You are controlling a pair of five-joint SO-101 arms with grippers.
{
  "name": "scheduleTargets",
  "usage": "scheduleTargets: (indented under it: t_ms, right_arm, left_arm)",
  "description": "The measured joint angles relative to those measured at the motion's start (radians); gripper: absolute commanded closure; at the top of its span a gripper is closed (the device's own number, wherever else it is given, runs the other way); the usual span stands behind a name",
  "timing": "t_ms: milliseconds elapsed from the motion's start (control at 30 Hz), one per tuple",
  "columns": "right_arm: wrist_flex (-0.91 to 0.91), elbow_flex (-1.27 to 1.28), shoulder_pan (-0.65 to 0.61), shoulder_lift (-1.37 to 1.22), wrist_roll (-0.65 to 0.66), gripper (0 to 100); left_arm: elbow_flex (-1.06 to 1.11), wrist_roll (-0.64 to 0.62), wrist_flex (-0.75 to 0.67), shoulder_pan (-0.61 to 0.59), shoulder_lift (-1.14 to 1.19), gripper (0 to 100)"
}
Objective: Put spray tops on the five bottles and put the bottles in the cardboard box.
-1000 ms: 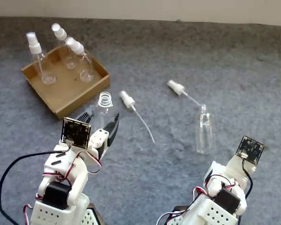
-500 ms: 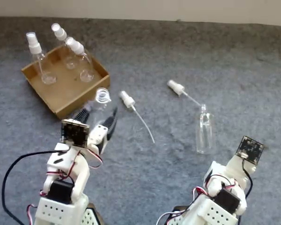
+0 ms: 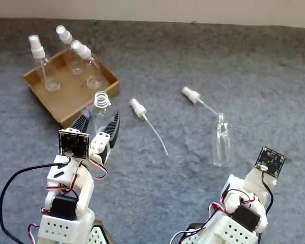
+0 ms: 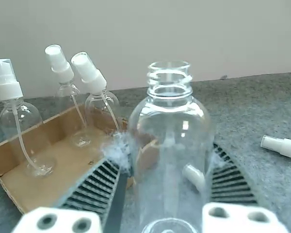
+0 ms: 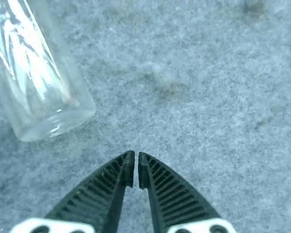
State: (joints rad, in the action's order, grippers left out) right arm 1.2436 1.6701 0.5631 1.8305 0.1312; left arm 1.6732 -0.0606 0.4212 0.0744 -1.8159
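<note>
By the box (image 3: pixel 71 99) near the table's (image 3: pixel 203 46) left edge, left gripper (image 3: pixel 98 121) grasped an uncapped bottle (image 3: pixel 101 103); right gripper (image 5: pixel 136 164) clenched, empty, by a lying bottle (image 5: pixel 36 73)

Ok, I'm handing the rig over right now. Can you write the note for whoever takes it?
Left gripper: shut on an uncapped bottle, held upright beside the cardboard box.
Right gripper: shut, empty, low over the mat near the lying bottle, which is also uncapped.
Two spray tops lie loose on the mat.
Done: three capped bottles stand in the box.
Left: cap the two remaining bottles and box them.
</note>
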Motion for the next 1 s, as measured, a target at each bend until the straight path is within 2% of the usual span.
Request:
scheduleTargets:
  t_ms: [167, 400, 533, 700, 800, 900, 1000]
  right_arm:
    - [0.000, 0.000, -0.044, 0.000, 0.000, 97.7]
    - [-0.003, 0.000, -0.341, 0.000, 0.000, 97.7]
    - [-0.095, 0.000, -0.477, 0.000, 0.002, 97.4]
    - [-0.224, 0.000, -0.489, 0.000, 0.006, 97.4]
    - [-0.245, 0.000, -0.489, 0.000, 0.092, 97.4]
    - [-0.244, -0.002, -0.489, 0.000, 0.204, 97.4]
    - [-0.218, -0.026, -0.486, 0.000, 0.253, 97.4]
  left_arm:
    - [0.000, 0.000, 0.029, 0.000, 0.000, 92]
    - [0.000, 0.000, 0.041, 0.000, 0.000, 92]
    - [0.000, 0.000, 0.041, 0.000, 0.000, 92]
    - [0.000, 0.000, 0.041, 0.083, 0.000, 92]
    - [0.000, 0.000, 0.041, 0.124, 0.000, 92]
    - [0.000, 0.000, 0.041, 0.120, 0.000, 92]
    - [0.000, 0.000, 0.041, 0.106, 0.000, 92]
